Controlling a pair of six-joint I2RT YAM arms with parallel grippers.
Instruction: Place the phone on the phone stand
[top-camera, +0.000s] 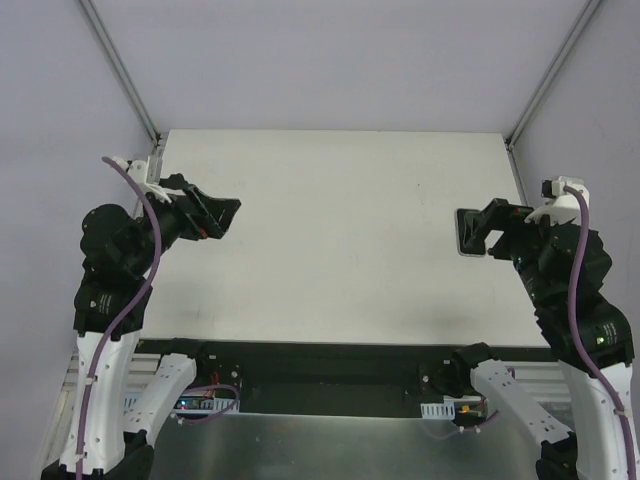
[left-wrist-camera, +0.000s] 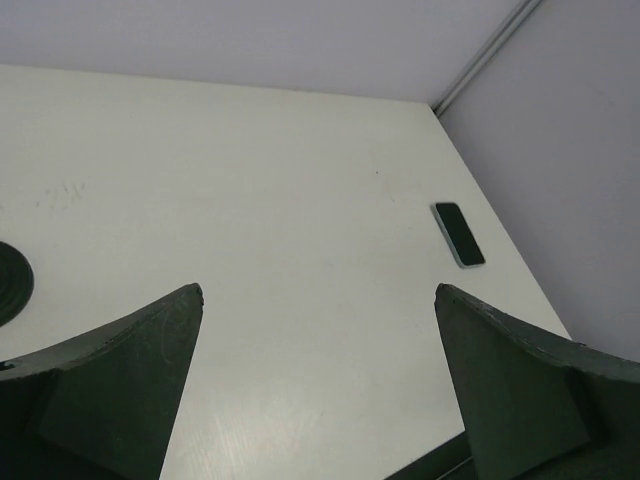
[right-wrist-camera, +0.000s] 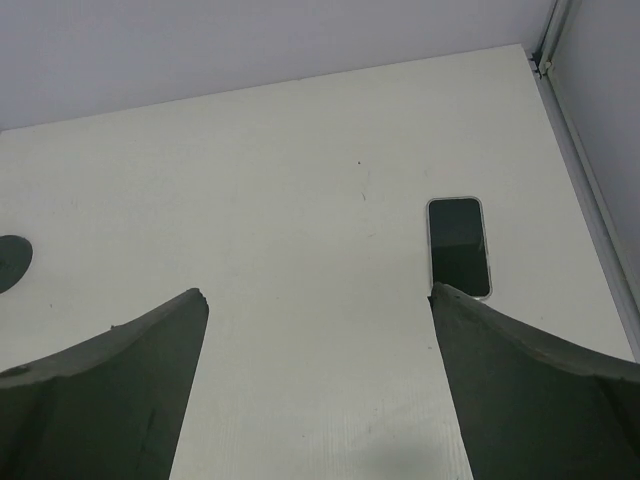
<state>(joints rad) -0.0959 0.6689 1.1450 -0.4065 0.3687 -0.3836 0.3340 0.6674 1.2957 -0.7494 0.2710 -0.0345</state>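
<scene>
Two hands spread apart over my desk (top-camera: 330, 250): right hand (right-wrist-camera: 318, 292) just short of the flat-lying phone (right-wrist-camera: 458, 245); left hand (left-wrist-camera: 318, 290) well away from it, near the phone stand (left-wrist-camera: 10, 280), apparently only its disc showing.

I see the phone (right-wrist-camera: 459, 246) lying flat on the white counter (right-wrist-camera: 250, 200), dark screen up with a pale rim around it, close to the right edge and running roughly along it. Of the phone stand (left-wrist-camera: 10, 280) I only get a slice of its round black base. It sits flat on the counter at the far left of both wrist views, well apart from the phone, and I can't make out its stem or holder.
</scene>
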